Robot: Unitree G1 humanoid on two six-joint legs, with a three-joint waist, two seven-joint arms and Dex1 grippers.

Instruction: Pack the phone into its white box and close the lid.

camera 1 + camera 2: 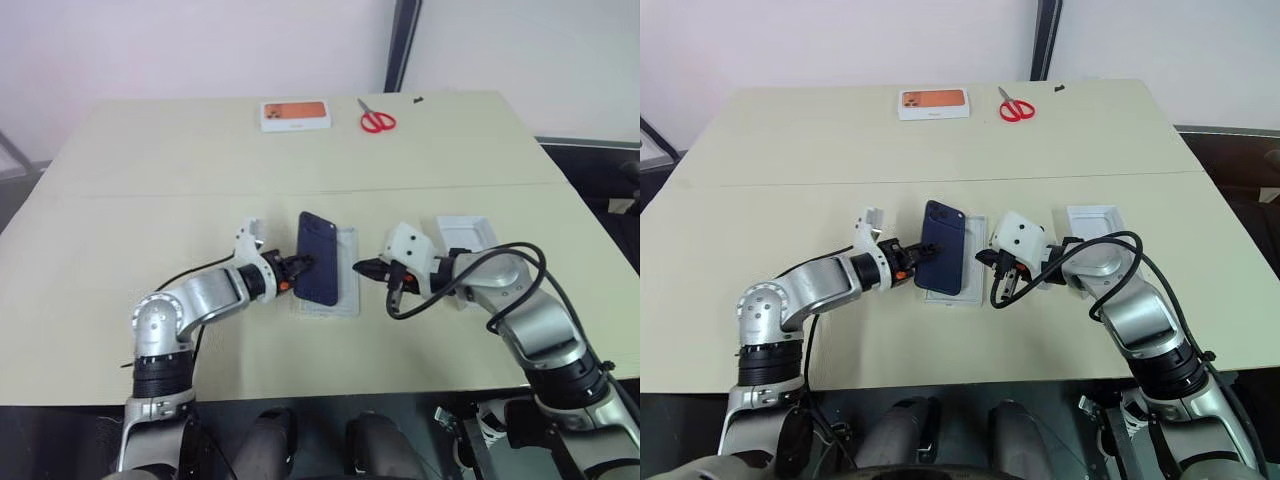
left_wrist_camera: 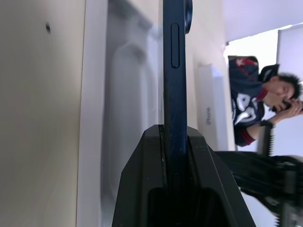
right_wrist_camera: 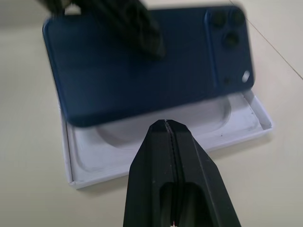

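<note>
The dark navy phone (image 1: 320,255) stands tilted on one long edge over the open white box (image 1: 347,290), its back and camera block facing my right gripper. My left gripper (image 1: 303,265) is shut on the phone's raised long edge, which shows pinched between its fingers (image 2: 142,179) in the left wrist view. The box's moulded insert (image 3: 156,135) lies bare under the phone. My right gripper (image 3: 165,122) is shut and empty, just right of the box and apart from the phone. The lid (image 1: 466,232) lies inside-up at the right, behind my right arm.
At the table's far edge lie a white box with an orange phone picture (image 1: 296,115) and red scissors (image 1: 377,121). A seated person (image 2: 258,97) shows beyond the table in the left wrist view. A black cable (image 1: 470,272) loops over my right forearm.
</note>
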